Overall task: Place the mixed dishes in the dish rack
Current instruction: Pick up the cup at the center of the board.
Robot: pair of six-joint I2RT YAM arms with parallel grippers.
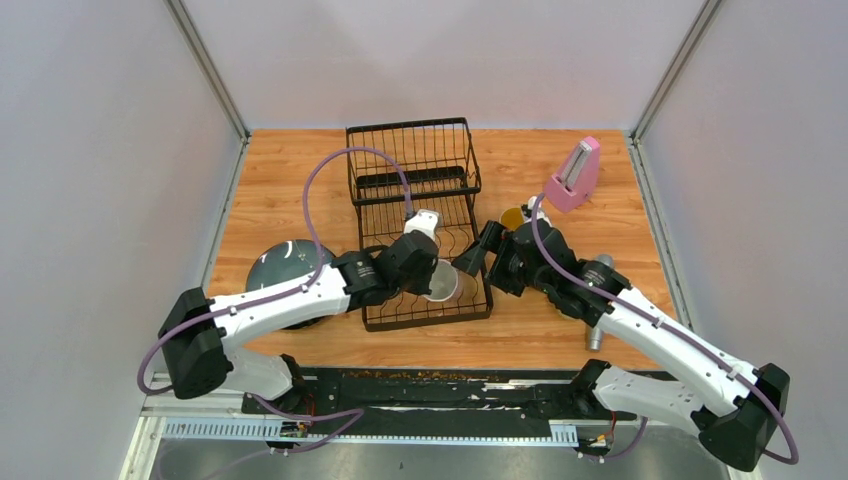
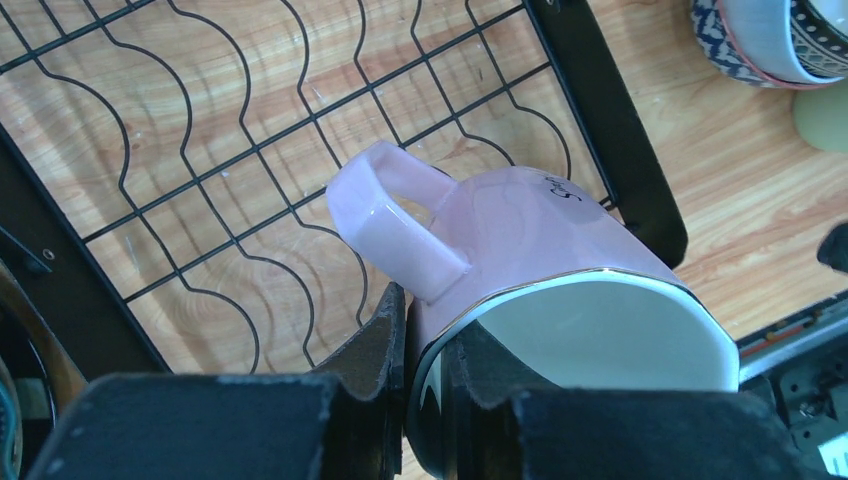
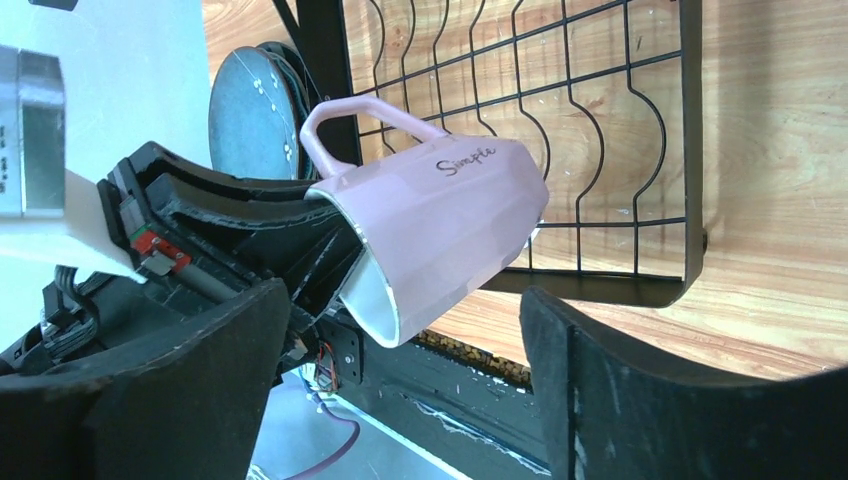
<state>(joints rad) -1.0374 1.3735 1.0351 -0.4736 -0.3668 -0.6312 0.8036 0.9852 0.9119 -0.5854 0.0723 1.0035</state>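
Seen from above, the left gripper [image 1: 432,275] was clamped on the pink mug [image 1: 443,284], which tilted over the near right corner of the dish rack [image 1: 410,140]. The right gripper [image 1: 478,255] waited just to its right, jaws apart. The left wrist view showed fingers [image 2: 375,345] pinching the mug's rim above the wavy slots. The right wrist view showed a speckled plate [image 3: 250,110] beyond the rack.

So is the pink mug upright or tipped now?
Tipped. The pink mug is on its side, handle up, its rim pinched by the left gripper over the wavy slots of the dish rack.
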